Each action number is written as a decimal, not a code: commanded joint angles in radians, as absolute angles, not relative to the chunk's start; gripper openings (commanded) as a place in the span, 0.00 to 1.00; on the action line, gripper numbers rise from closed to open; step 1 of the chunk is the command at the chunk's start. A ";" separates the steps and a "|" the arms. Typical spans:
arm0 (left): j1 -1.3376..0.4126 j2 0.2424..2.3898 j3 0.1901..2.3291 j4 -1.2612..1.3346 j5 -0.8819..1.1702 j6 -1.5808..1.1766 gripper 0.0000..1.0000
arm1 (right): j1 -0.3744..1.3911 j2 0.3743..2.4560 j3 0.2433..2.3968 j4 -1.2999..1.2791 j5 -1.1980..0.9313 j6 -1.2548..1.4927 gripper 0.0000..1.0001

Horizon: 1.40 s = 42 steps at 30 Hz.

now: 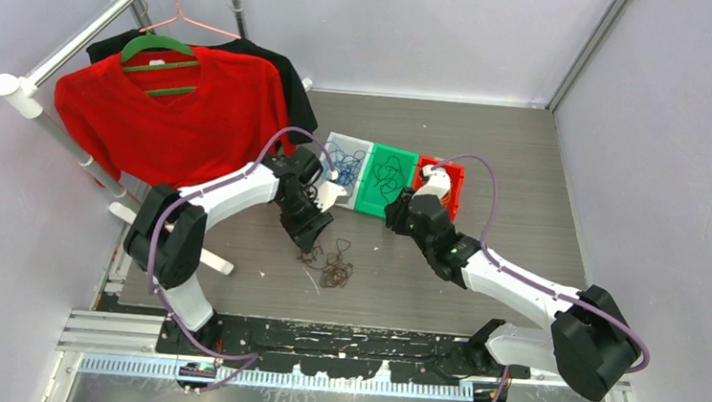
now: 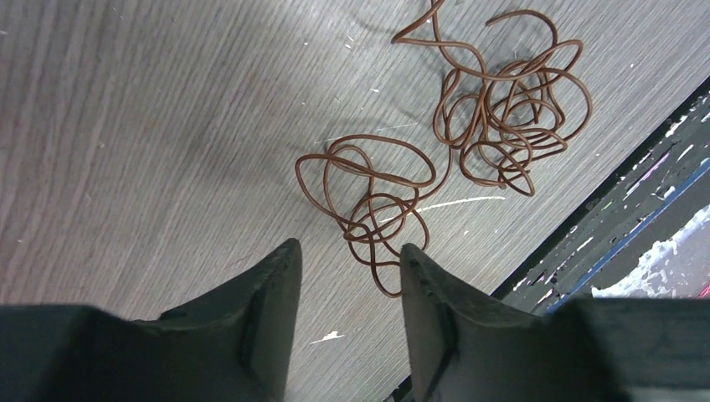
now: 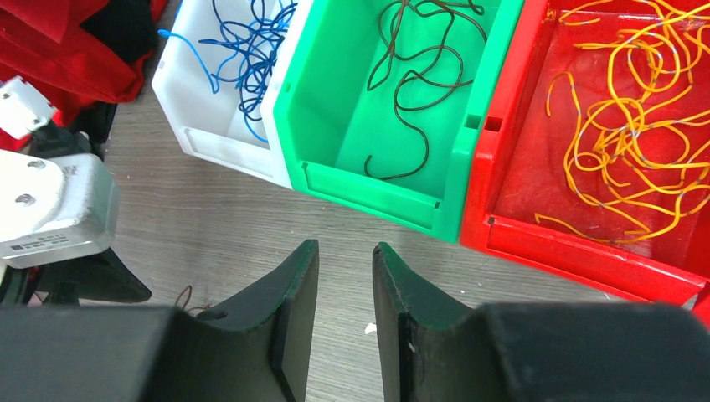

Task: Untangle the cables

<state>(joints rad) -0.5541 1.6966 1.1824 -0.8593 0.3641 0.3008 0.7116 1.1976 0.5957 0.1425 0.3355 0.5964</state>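
Observation:
A clump of brown cables (image 1: 331, 264) lies on the grey table; in the left wrist view it shows as two linked tangles (image 2: 469, 142). My left gripper (image 1: 307, 243) (image 2: 347, 251) hangs open and empty just above the near end of that clump. Blue cables (image 3: 251, 42) lie in a white bin (image 1: 348, 157), dark cables (image 3: 419, 67) in a green bin (image 1: 390, 177), yellow-orange cables (image 3: 619, 117) in a red bin (image 1: 450, 178). My right gripper (image 1: 397, 214) (image 3: 345, 251) is open and empty over the table, just in front of the green bin.
A red shirt (image 1: 172, 115) on a green hanger hangs from a rail at the back left. The three bins (image 3: 381, 188) stand in a row at mid-back. The black table edge (image 2: 636, 218) runs close to the brown clump.

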 commanded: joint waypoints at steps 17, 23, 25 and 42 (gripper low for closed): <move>-0.548 1.519 1.354 -1.038 0.360 0.358 0.00 | 0.754 1.189 0.625 0.345 0.259 0.520 0.39; -0.548 1.429 1.506 -1.148 0.388 0.373 0.00 | 0.887 1.223 0.653 0.527 0.195 0.326 0.56; -0.548 1.415 1.548 -1.177 0.386 0.368 0.00 | 0.914 1.240 0.663 0.584 0.165 0.286 0.62; -0.548 1.374 1.640 -1.254 0.383 0.345 0.00 | 1.038 1.361 0.726 0.748 0.115 0.242 0.65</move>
